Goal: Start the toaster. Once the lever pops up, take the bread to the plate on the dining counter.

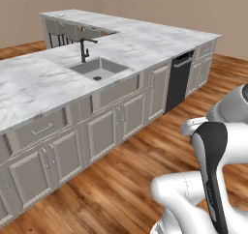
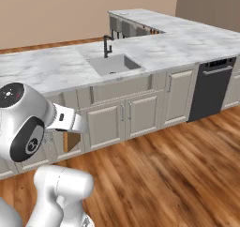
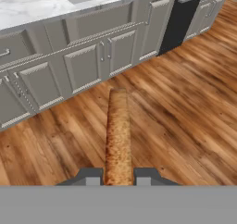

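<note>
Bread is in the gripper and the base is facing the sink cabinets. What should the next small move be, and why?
Probably keep the gripper shut on the bread and keep driving toward the dining counter: the slice stands edge-on between the fingertips above wood floor, and no plate is visible ahead.

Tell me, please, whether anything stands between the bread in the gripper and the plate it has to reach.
That cannot be settled here: the plate is not to be seen. The gripper is shut on the bread, carried over bare wood floor, with the cabinets under the sink straight ahead.
</note>
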You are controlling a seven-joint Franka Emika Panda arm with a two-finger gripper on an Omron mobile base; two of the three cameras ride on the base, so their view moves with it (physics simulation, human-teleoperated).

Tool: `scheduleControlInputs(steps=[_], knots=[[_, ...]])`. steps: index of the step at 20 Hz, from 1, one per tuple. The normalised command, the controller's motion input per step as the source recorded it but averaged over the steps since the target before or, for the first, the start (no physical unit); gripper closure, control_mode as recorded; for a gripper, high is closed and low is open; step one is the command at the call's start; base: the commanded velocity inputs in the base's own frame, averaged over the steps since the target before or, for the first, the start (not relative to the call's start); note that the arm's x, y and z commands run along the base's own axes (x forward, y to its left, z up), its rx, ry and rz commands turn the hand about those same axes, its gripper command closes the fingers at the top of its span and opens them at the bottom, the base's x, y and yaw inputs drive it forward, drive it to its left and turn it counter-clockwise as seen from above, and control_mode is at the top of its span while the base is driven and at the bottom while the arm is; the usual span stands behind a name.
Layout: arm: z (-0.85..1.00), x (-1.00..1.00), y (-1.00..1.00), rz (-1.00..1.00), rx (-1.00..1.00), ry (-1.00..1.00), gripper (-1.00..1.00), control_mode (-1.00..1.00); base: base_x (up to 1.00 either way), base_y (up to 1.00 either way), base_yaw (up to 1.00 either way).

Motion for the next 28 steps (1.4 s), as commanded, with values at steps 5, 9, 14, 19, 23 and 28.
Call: scheduleControlInputs(steps=[5, 9, 14, 19, 23, 28], knots=[[0.0, 0.0, 0.0, 0.0, 0.0, 0.0, 1.0, 1.0, 1.0, -1.0, 0.1], [0.0, 0.0, 0.0, 0.0, 0.0, 0.0, 1.0, 1.0, 1.0, -1.0, 0.14], [0.0, 0.0, 0.0, 0.0, 0.0, 0.0, 1.0, 1.0, 1.0, -1.0, 0.16], [0.0, 0.0, 0.0, 0.0, 0.0, 0.0, 1.0, 1.0, 1.0, -1.0, 0.18], [0.0, 0.0, 0.0, 0.0, 0.0, 0.0, 1.0, 1.0, 1.0, -1.0, 0.19], [0.0, 0.0, 0.0, 0.0, 0.0, 0.0, 1.0, 1.0, 0.98, -1.0, 0.18]])
